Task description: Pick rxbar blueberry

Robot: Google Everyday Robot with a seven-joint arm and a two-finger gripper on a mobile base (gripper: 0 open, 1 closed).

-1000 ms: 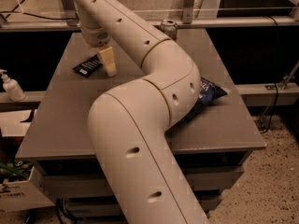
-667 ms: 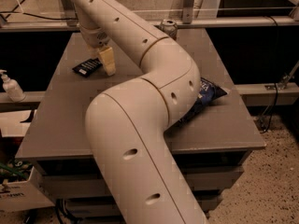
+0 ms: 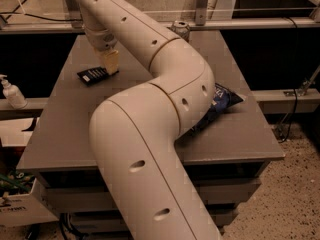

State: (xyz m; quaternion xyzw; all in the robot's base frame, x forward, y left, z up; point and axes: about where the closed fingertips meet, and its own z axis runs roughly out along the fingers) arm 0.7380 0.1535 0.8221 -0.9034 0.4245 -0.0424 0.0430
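The rxbar blueberry [image 3: 92,75] is a small flat dark bar with a white text patch, lying on the grey table [image 3: 65,124] at the far left. My gripper [image 3: 110,63] hangs at the end of the cream arm directly at the bar's right end, its pale fingers pointing down and touching or just above the bar. The bar still lies flat on the table.
A large crinkled dark-blue chip bag [image 3: 222,103] lies at the right, partly hidden behind my arm's elbow. A silver drink can [image 3: 180,29] stands at the table's back edge. A white spray bottle [image 3: 12,92] stands on a ledge left of the table.
The gripper has shifted slightly, staying over the bar's right end. The bar has turned slightly; the bag and can have not moved.
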